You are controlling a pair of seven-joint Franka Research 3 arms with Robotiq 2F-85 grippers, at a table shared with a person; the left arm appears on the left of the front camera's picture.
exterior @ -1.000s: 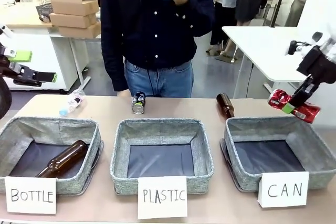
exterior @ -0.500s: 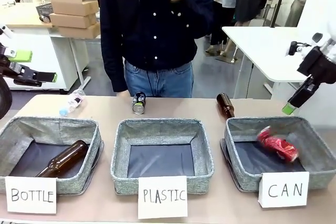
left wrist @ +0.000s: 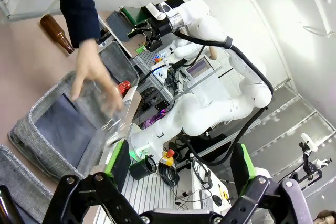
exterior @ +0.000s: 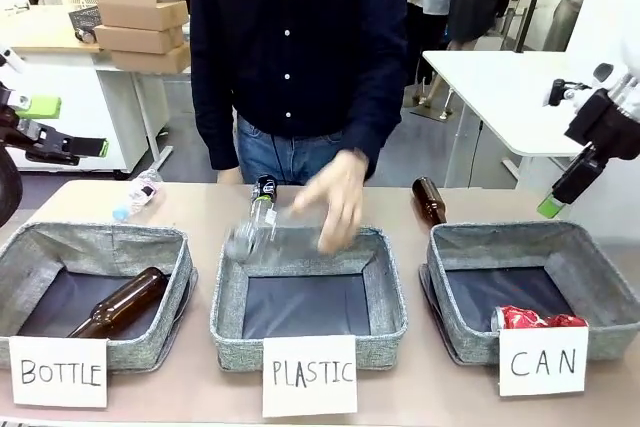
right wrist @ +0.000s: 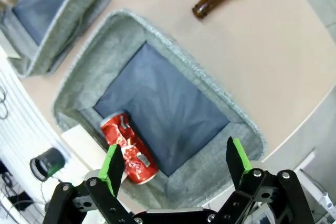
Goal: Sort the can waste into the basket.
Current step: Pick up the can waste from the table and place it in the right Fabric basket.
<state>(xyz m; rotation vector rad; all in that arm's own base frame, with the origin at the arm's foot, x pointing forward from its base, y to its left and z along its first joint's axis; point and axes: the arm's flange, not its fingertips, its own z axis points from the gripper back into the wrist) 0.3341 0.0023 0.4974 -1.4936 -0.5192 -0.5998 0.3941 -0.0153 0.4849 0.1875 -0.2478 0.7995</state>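
Note:
The crushed red can (exterior: 540,319) lies on the dark floor of the grey basket (exterior: 500,235) behind the "CAN" card (exterior: 543,360), near its front wall. In the right wrist view the red can (right wrist: 128,154) rests in a corner of that basket (right wrist: 173,56), well below my open, empty right gripper (right wrist: 173,158). From the front, my right gripper (exterior: 552,205) hangs above the basket's far right corner. The dark printed can (exterior: 263,190) lies on the table behind the middle basket. My left gripper (exterior: 75,127) stands open and empty at the far left, also open in its own view (left wrist: 178,161).
A person's hand (exterior: 335,202) holds a clear plastic bottle (exterior: 255,237) over the "PLASTIC" basket (exterior: 385,287). A brown bottle (exterior: 428,199) lies behind the CAN basket, another (exterior: 120,305) in the "BOTTLE" basket (exterior: 20,257). A clear bottle (exterior: 135,195) lies at the back left.
My right gripper opened and the red can fell from it into the CAN basket, coming to rest at the front. The person's hand came down with the clear bottle to the PLASTIC basket.

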